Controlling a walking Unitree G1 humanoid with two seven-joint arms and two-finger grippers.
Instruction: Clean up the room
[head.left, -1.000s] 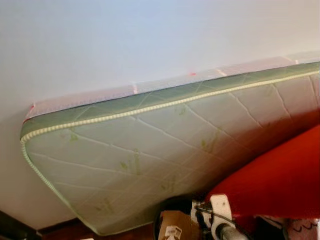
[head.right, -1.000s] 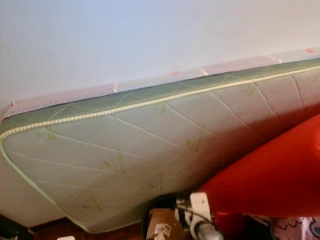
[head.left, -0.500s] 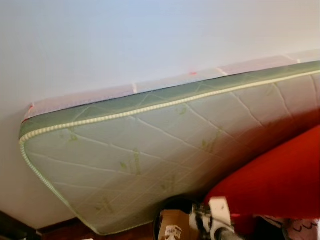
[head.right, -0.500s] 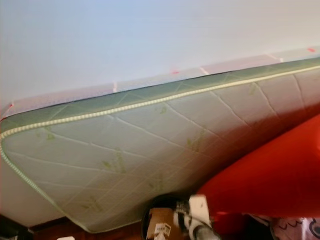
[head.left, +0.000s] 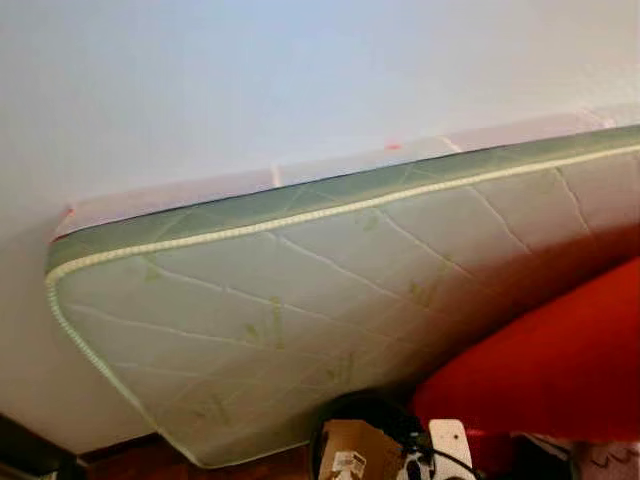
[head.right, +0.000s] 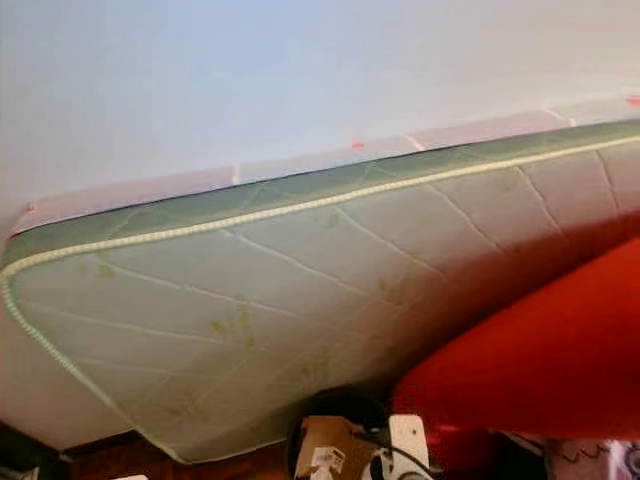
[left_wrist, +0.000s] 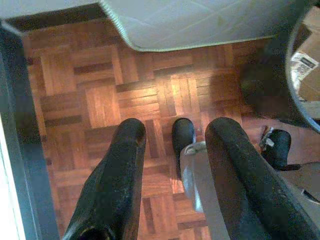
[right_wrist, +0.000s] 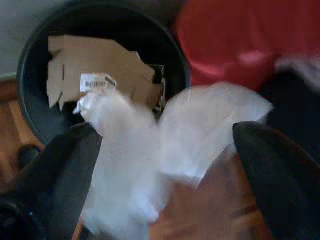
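Left wrist view looks down past the left end effector (left_wrist: 172, 165), whose two black fingers (left_wrist: 117, 175) stand apart with nothing between them, hanging over the parquet floor (left_wrist: 90, 95). Beyond the fingertips the rounded corner of the mattress (head.left: 300, 300) meets the floor. A dark strip runs along one side of the parquet, and a silver tube with small dark wheels shows between and beyond the fingers.

From the head camera, the pale green quilted mattress leans against the white wall (head.left: 250, 70), its piped edge rising toward the right. Low down in front of it stands a round black bin (head.left: 355, 440) with a piece of brown cardboard (head.left: 350, 455) bearing a barcode label inside. To the right of the bin a big red cushion-like shape (head.left: 550, 370) rests against the mattress. A white part of the right arm (head.left: 445, 450) pokes up just beside the bin's rim.

The right wrist view is blurred. The right end effector (right_wrist: 162, 170) has its fingers spread wide, and a crumpled white plastic wrap (right_wrist: 150, 150) sits between them; whether the fingers are pressing on it I cannot tell. The wrap hangs just in front of the bin's open mouth, with the cardboard lying in the bin right behind it and the red shape off to one side.
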